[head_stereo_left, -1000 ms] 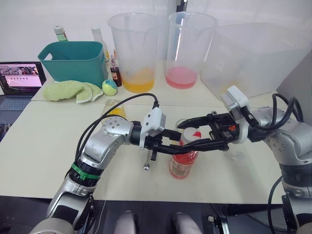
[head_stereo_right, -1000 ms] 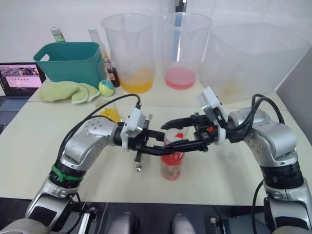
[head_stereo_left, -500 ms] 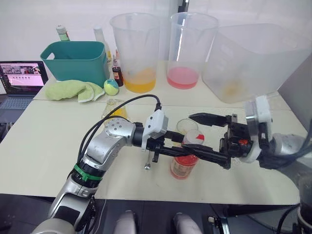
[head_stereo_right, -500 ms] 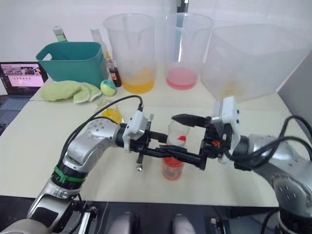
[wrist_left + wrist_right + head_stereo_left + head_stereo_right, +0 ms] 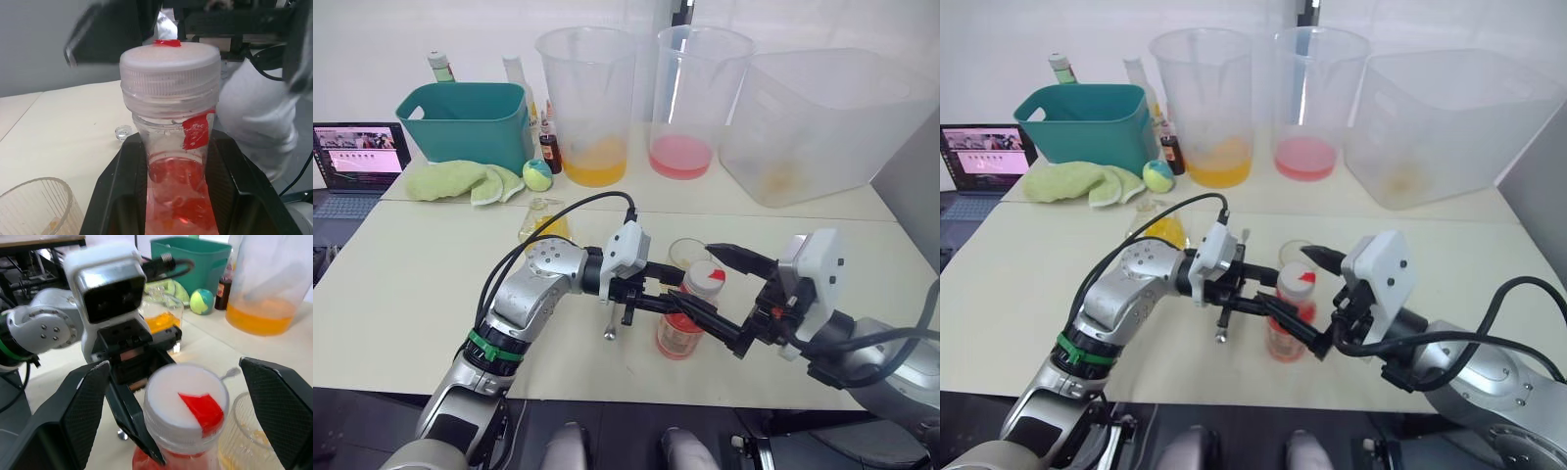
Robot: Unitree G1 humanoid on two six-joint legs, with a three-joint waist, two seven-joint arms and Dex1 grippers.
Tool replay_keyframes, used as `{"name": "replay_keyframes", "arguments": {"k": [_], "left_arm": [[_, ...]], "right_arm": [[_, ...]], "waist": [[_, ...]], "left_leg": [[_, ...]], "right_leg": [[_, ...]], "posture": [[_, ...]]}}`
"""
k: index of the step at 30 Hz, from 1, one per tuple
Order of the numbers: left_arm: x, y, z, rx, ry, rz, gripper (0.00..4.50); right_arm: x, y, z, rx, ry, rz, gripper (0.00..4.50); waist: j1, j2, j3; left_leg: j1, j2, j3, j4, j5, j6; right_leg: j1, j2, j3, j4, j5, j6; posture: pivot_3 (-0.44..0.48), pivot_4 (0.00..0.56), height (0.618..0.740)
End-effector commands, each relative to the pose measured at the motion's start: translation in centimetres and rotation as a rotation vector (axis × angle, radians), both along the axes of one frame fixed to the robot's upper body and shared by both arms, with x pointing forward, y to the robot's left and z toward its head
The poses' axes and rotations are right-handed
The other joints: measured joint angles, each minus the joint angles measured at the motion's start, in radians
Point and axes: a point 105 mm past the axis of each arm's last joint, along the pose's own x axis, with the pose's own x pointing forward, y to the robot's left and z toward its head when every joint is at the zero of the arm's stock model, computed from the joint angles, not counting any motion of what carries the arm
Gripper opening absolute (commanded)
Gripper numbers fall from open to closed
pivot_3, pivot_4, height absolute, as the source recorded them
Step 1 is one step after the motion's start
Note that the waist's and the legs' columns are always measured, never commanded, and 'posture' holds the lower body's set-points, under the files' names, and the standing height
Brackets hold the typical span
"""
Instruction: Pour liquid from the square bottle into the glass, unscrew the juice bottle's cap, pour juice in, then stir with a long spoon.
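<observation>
Our right gripper (image 5: 710,294) stands wide open around the top of the juice bottle (image 5: 682,328), one black finger on each side of the cap (image 5: 187,397) and neither touching it. The cap, white with a red mark, is seated on the bottle's neck. Our left gripper (image 5: 176,196) is clamped on the juice bottle just below the neck, a dark finger pressed against each side of the clear plastic, holding it upright on the pale table (image 5: 401,284); pink-red liquid fills the lower body of the bottle.

Just beyond the bottle stands the glass (image 5: 686,254), close beside it, with a little yellow liquid in its bottom. To the left of the bottle, under our left wrist, the long spoon (image 5: 610,324) lies on the table with its small bowl away from us. Farther left and back sits the square bottle (image 5: 542,221), yellow liquid inside.

Along the far table we see a teal bin (image 5: 465,122) with green cloths (image 5: 460,181) and a small ball (image 5: 535,174) before it, a small dark brown bottle (image 5: 549,149), and three large translucent buckets: one with orange liquid (image 5: 587,98), one with pink liquid (image 5: 690,98), and a wide one (image 5: 822,117) at the right. A laptop (image 5: 352,162) stands open at the far left.
</observation>
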Motion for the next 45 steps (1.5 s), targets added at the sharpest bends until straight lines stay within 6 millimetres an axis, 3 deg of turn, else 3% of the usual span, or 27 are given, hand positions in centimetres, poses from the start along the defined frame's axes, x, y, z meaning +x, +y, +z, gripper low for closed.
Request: {"name": "replay_keyframes", "arguments": {"k": [1, 3, 11, 12, 23, 28, 37, 45], "left_arm": [[-0.1, -0.3, -0.5, 0.027, -0.001, -0.011, 1.23], [-0.1, -0.3, -0.4, 0.028, -0.002, -0.013, 1.23], [-0.1, -0.3, -0.3, 0.030, -0.003, -0.017, 1.23], [-0.1, -0.3, -0.3, 0.029, -0.003, -0.017, 1.23], [-0.1, -0.4, -0.3, 0.031, -0.004, -0.017, 1.23], [-0.2, -0.3, -0.3, 0.032, -0.006, -0.016, 1.23], [-0.4, 0.0, -0.4, 0.037, -0.006, -0.007, 1.23], [-0.5, 0.4, -0.4, 0.046, -0.005, 0.000, 1.23]], "right_arm": [[-0.6, 0.4, 1.2, 0.038, -0.050, 0.007, 4.49], [-0.6, 0.5, 1.2, 0.046, -0.046, 0.002, 4.25], [-0.6, 0.4, 1.6, 0.073, -0.044, -0.018, 1.75], [-0.5, 0.4, 1.6, 0.073, -0.044, -0.020, 1.64], [-0.2, 0.4, 1.5, 0.069, -0.037, -0.014, 1.64], [0.0, 0.6, 1.6, 0.072, 0.012, 0.157, 1.64], [2.1, -1.1, 1.2, -0.044, 0.121, 0.542, 1.64], [3.6, -1.1, 1.6, -0.125, 0.153, 0.758, 1.64]], "waist": [[-0.001, 0.000, 0.000], [-0.001, 0.000, 0.000], [-0.001, 0.000, 0.000], [-0.001, 0.001, 0.000], [-0.002, 0.001, 0.000], [-0.006, 0.001, 0.000], [-0.008, 0.003, -0.001], [-0.007, 0.004, -0.001]], "left_leg": [[0.000, 0.000, 0.000, 0.000, 0.000, 0.000], [0.000, 0.000, -0.001, 0.000, 0.000, 0.000], [-0.001, 0.000, -0.002, 0.000, 0.000, 0.000], [-0.001, 0.000, -0.002, 0.000, 0.000, 0.000], [-0.001, 0.000, -0.003, 0.000, 0.000, 0.000], [-0.001, -0.001, -0.003, 0.001, 0.000, 0.000], [0.000, 0.000, -0.002, 0.001, 0.001, 0.001], [-0.001, 0.000, -0.002, 0.002, 0.001, 0.002]], "right_leg": [[0.000, 0.000, 0.000, 0.000, 0.000, 0.000], [0.000, 0.000, 0.000, 0.000, 0.000, 0.000], [0.000, 0.000, -0.001, 0.000, 0.000, 0.000], [0.000, 0.000, -0.001, 0.000, 0.000, 0.000], [0.000, 0.000, -0.001, 0.000, 0.000, 0.000], [0.000, 0.000, -0.001, 0.000, 0.000, 0.000], [0.001, 0.001, 0.000, 0.000, 0.000, 0.000], [0.000, 0.001, -0.001, 0.001, 0.000, 0.000]], "posture": [[0.000, 0.150, 0.730], [0.000, 0.150, 0.730], [0.000, 0.150, 0.730], [0.000, 0.150, 0.730], [0.000, 0.150, 0.730], [0.000, 0.150, 0.730], [0.000, 0.150, 0.730], [0.000, 0.150, 0.730]]}}
